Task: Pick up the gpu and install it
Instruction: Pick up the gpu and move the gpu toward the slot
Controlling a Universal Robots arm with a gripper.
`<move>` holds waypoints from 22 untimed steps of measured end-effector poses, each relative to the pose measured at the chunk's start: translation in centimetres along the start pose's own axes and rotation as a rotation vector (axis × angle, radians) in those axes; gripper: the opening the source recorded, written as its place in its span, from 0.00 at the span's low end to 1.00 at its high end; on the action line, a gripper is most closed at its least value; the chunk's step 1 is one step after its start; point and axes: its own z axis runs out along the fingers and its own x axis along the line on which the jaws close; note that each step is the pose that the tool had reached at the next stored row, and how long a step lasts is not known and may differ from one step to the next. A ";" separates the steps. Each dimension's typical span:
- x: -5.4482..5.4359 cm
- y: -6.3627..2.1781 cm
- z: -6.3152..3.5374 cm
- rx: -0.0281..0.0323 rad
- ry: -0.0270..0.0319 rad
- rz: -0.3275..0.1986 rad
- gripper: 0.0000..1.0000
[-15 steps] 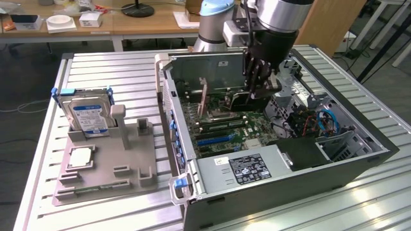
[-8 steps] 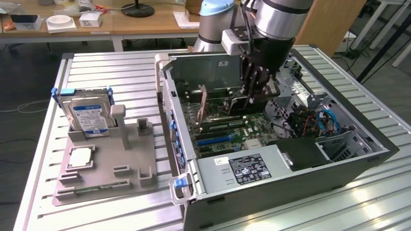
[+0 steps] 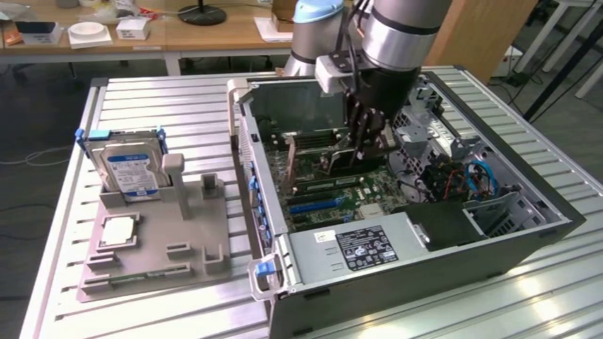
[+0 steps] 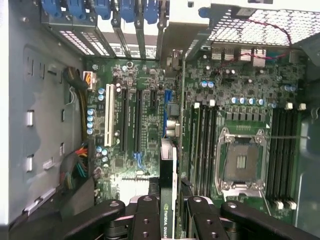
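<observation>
Slatted metal table [image 3: 160, 106] with office desks behind it, and an open PC case [image 3: 443, 265] parked on top. The arm's gripper [image 3: 369, 145] is down inside the case with its fingers [image 4: 146, 220] clamped on the gpu [image 4: 168, 197]. The card hangs edge-on just over the motherboard [image 4: 145, 85], by the expansion slots [image 4: 122, 125]; can't tell if it's seated. On the exterior view's left, a hard drive [image 3: 132, 169] stands in a grey fixture [image 3: 160, 268].
</observation>
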 end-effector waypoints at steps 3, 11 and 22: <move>0.0 0.40 0.55 -0.0003 0.0000 -0.008 0.26; 0.0 1.05 2.00 -0.0010 0.0001 -0.027 0.26; 0.0 1.04 3.43 -0.0004 0.0010 -0.027 0.26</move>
